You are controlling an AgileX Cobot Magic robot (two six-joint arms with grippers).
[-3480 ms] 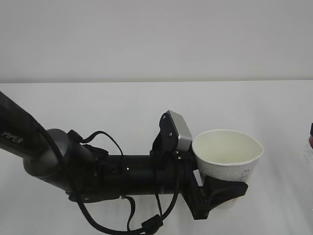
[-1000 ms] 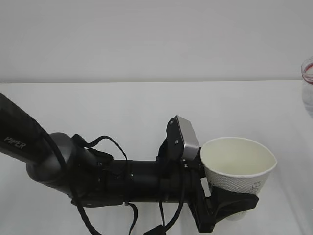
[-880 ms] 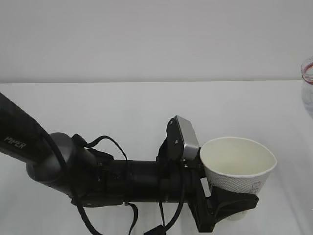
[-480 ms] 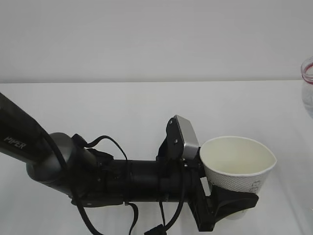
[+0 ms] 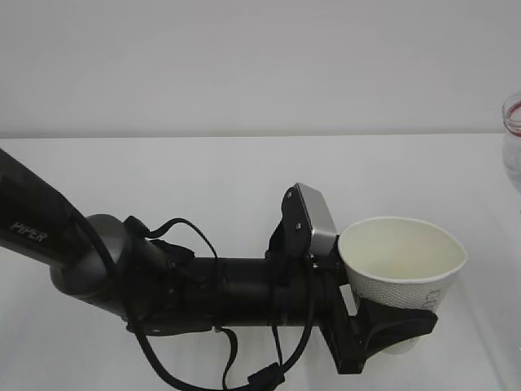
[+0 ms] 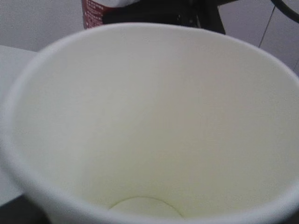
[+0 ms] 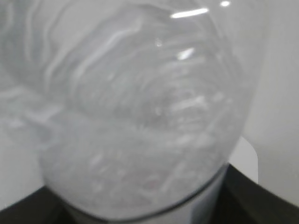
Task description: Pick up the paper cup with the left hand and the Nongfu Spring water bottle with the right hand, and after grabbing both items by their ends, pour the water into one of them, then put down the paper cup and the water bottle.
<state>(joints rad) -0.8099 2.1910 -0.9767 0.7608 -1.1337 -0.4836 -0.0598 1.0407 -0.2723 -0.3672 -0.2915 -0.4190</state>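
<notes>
Exterior view: the left hand (image 5: 383, 330), a black robot arm marked "PIPER" with looped cables and a grey box at the wrist, reaches in from the left edge and lies roughly level above the white tabletop (image 5: 203, 179). Its black jaws are clenched around the lower part of the small white tapered paper cup (image 5: 400, 261), which is held upright, mouth up, at lower right of the view. The dotted texture of the cup wall and some faint print show just above the jaws. The cup base is partly hidden behind the jaws, and contact with the tabletop cannot be told.

Left wrist view: the cup interior (image 6: 149, 126) fills the picture. The round bottom is visible and looks dry; no liquid is discernible inside. A strip of red label shows past the far rim.

At the far right edge of the exterior view, the clear plastic Nongfu Spring water bottle (image 5: 513, 138) is only partly in frame, with a red ring at its top. It sits higher than the cup rim and apart from it.

Right wrist view: the clear ribbed bottle body (image 7: 135, 116) fills the frame, very close and blurred. Black parts of the right hand (image 7: 140, 217) sit along the bottom edge, either side of it; the jaws appear to be grasping the bottle.
</notes>
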